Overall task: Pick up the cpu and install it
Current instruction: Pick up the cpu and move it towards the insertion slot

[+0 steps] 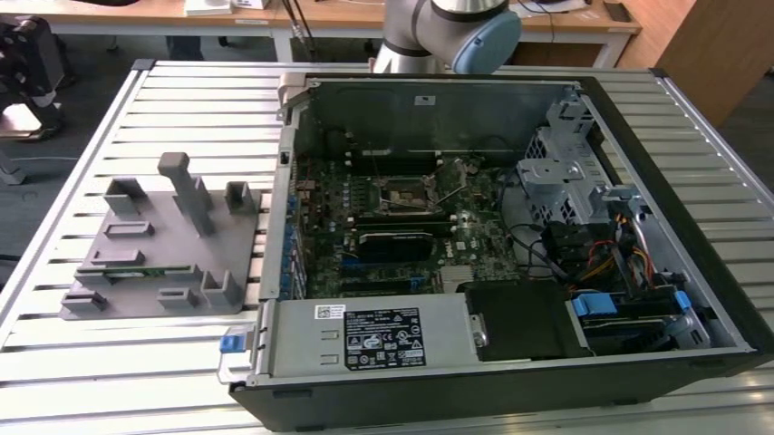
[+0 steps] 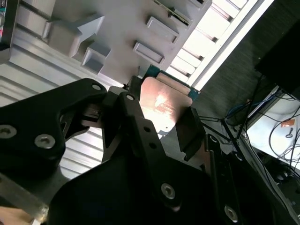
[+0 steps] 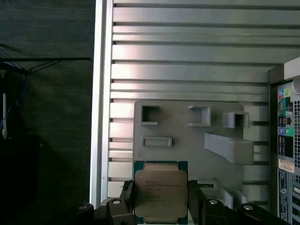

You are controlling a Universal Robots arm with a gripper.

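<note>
End effector (image 3: 160,199): two fingers (image 3: 194,199) clamped on the one cpu (image 3: 161,187), one edge of it cut off by the frame. It hangs above one grey holder block (image 3: 178,126) on the slatted surface (image 3: 187,56). One open computer case (image 1: 436,113) lies to the exterior view's right of the block.

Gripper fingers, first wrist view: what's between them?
The cpu, metal top toward the camera, sits clamped in the gripper; both wrist views show it, with the grey holder block beyond.
</note>
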